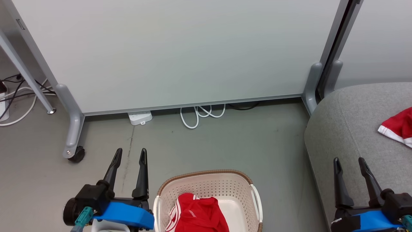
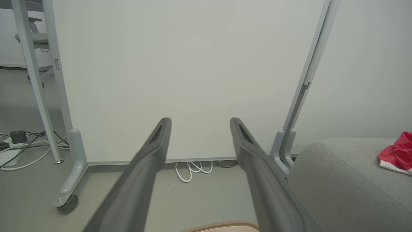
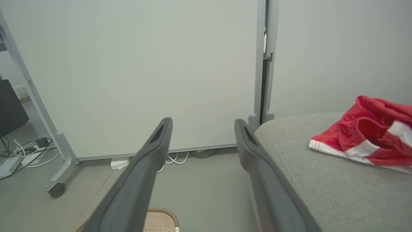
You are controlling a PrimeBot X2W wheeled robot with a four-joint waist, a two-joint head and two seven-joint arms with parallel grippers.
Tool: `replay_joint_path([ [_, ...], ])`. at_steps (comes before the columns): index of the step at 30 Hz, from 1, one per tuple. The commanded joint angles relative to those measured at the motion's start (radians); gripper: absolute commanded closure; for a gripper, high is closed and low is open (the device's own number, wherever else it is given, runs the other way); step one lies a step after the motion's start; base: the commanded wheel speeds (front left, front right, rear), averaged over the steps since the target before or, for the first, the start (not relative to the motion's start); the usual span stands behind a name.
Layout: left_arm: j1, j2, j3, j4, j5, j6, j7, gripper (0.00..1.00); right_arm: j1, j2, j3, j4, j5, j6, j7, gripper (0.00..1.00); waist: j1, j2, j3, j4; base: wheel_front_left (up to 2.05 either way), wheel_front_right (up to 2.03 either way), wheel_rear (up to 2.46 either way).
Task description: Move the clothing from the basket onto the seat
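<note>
Red with white stripes, the crumpled garment (image 1: 198, 214) lies in the cream basket (image 1: 206, 173), at four o'clock from the left fingers (image 1: 141, 174) and just beside that arm. The right fingers (image 1: 339, 187), over the edge of the grey seat (image 1: 347, 129), sit well apart to the garment's right. Both pairs stand spread and empty. The red shorts (image 3: 367, 141) lie on the seat. The left arm looks the better placed.

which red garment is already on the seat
The garment with the white hem, at the head view's far right, on the seat. The other garment, white-striped, lies in the basket.
</note>
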Motion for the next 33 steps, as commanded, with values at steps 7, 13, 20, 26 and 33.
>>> replay_joint_path([
  [7, 0.023, 0.002, 0.007, 0.003, -0.002, 0.007, -0.003, 0.0, 0.022, 0.011, -0.007, -0.002, -0.002, 0.0, 0.0, 0.0, 0.0, 0.0, -0.003, 0.004, 0.0, 0.0, 0.0],
  [13, 0.02, 0.002, 0.003, 0.001, 0.001, 0.009, -0.003, 0.0, 0.01, 0.013, -0.002, -0.002, -0.002, 0.0, 0.0, 0.0, 0.0, 0.0, -0.003, 0.004, 0.0, 0.0, 0.0],
  [20, -0.027, 0.002, -0.017, 0.023, 0.032, -0.016, -0.003, 0.0, -0.015, 0.004, 0.015, -0.009, -0.003, 0.0, 0.0, 0.0, 0.0, 0.0, 0.017, -0.008, 0.0, 0.0, 0.0],
  [26, -0.127, 0.002, -0.055, 0.094, 0.077, -0.059, -0.003, 0.0, -0.067, -0.014, 0.032, -0.02, 0.006, 0.0, 0.0, 0.0, 0.0, 0.0, 0.077, -0.039, 0.0, 0.0, 0.0],
  [33, -0.289, 0.007, -0.142, 0.244, 0.144, -0.106, -0.003, 0.0, -0.158, -0.042, 0.044, -0.045, 0.021, 0.0, 0.0, 0.0, 0.0, 0.0, 0.207, -0.089, 0.0, 0.0, 0.0],
])
